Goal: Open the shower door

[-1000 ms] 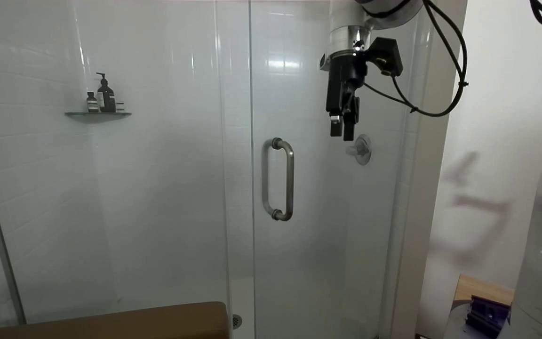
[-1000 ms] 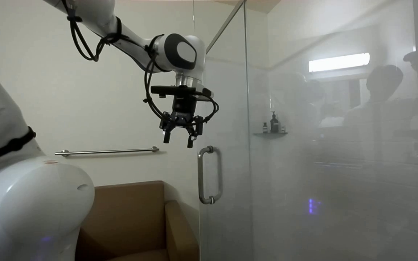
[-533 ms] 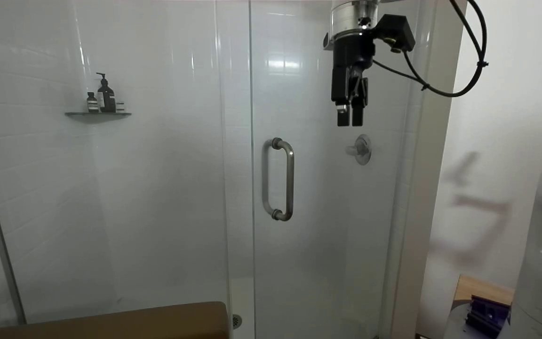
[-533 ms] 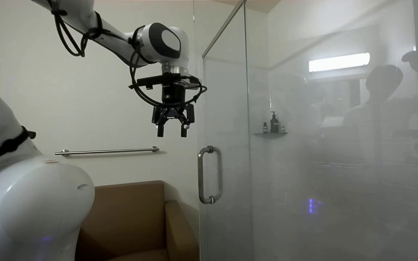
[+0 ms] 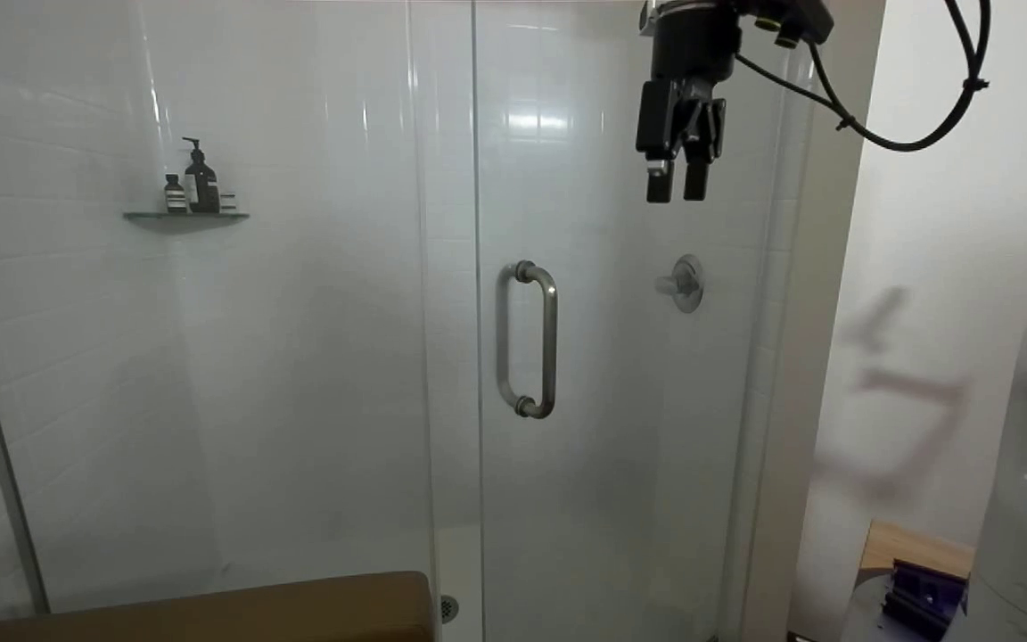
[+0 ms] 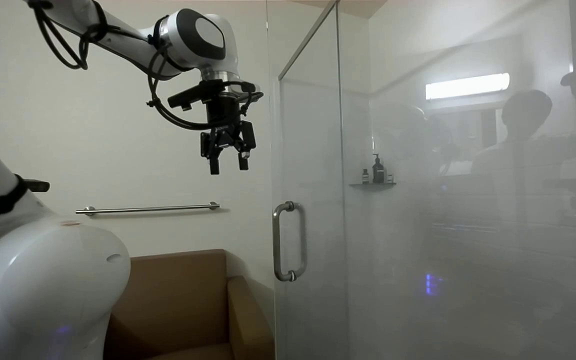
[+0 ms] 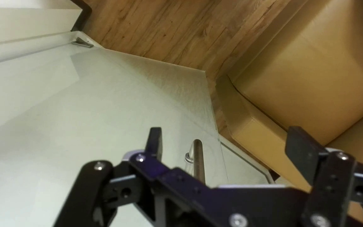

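Nothing legible; pale labels on pump bottle and smaller bottle too small to read

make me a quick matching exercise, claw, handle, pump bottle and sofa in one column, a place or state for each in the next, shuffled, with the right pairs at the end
Column 1
1. claw
2. handle
3. pump bottle
4. sofa

Column 2
A. on the corner shelf
B. brown, with an armrest
C. fixed to the shower door
D. open, holding nothing

Pairs: 1-D; 2-C; 3-A; 4-B
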Motion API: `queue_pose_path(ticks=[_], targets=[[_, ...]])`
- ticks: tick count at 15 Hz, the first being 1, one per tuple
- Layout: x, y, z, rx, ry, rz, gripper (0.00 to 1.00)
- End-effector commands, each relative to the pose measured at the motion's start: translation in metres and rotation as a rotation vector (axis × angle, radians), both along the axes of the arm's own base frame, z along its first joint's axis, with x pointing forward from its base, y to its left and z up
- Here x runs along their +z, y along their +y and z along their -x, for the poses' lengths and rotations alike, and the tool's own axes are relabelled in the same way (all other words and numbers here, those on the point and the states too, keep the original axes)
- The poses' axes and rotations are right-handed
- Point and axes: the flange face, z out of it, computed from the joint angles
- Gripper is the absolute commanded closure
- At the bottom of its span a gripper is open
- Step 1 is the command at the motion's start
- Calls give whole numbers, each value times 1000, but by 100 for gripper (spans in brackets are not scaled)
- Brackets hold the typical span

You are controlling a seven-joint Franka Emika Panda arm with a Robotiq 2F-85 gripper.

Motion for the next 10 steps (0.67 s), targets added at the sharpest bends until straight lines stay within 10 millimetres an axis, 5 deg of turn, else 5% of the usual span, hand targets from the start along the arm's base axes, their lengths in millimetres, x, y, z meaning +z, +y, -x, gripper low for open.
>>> queue_pose_path(ticks=[1, 10], targets=[[-1, 4, -1, -63, -16, 25, 0], [2, 4, -1, -83, -23, 19, 0]])
